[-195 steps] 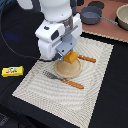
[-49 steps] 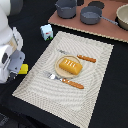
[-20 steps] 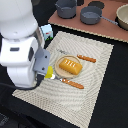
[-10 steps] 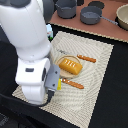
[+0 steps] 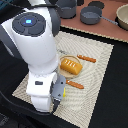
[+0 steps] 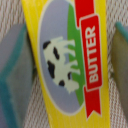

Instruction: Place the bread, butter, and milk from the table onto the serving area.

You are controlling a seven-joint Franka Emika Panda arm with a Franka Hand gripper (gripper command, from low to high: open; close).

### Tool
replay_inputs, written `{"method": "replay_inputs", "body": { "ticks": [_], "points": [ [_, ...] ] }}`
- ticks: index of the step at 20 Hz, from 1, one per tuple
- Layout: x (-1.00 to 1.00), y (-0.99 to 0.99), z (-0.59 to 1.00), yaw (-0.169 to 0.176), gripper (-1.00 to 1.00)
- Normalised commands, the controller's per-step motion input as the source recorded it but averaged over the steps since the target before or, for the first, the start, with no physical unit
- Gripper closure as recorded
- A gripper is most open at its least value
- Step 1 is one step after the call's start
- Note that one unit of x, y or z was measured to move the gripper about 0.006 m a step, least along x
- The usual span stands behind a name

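Observation:
My gripper point(image 5: 58, 96) is low over the near edge of the beige striped serving mat point(image 5: 100, 75), shut on the yellow butter packet point(image 5: 64, 93). In the wrist view the butter point(image 6: 70, 60), with its cow picture and red label, fills the frame between my two grey fingers point(image 6: 12, 70), with the striped mat right beneath it. My gripper point(image 6: 67, 60) straddles the packet. The golden bread loaf point(image 5: 70, 65) lies on the round tan plate in the middle of the mat. The milk carton is hidden behind my arm.
A knife point(image 5: 86, 58) lies beyond the plate and a fork point(image 5: 75, 84) lies on its near side, close to my gripper. A brown wooden board point(image 5: 107, 27) with grey pots point(image 5: 91, 15) is at the back. The black table point(image 5: 112, 110) surrounds the mat.
My arm has carried the butter from the table at the exterior view's left over onto the mat and lowered it toward the near edge. The bread has been set down on the plate from my gripper.

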Motion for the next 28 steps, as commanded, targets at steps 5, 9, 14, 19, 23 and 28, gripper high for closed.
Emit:
{"method": "replay_inputs", "body": {
  "ticks": [5,9,14,19,23,28],
  "points": [
    [0.24,0.17,1.00,-0.007,-1.00],
    [-0.26,0.32,1.00,0.000,-1.00],
    [-0.77,0.44,0.61,-0.001,-1.00],
    [-0.86,0.58,0.12,0.000,-1.00],
    [-0.70,0.75,0.00,0.000,-1.00],
    [-0.72,0.80,-0.07,0.000,-1.00]
  ]
}}
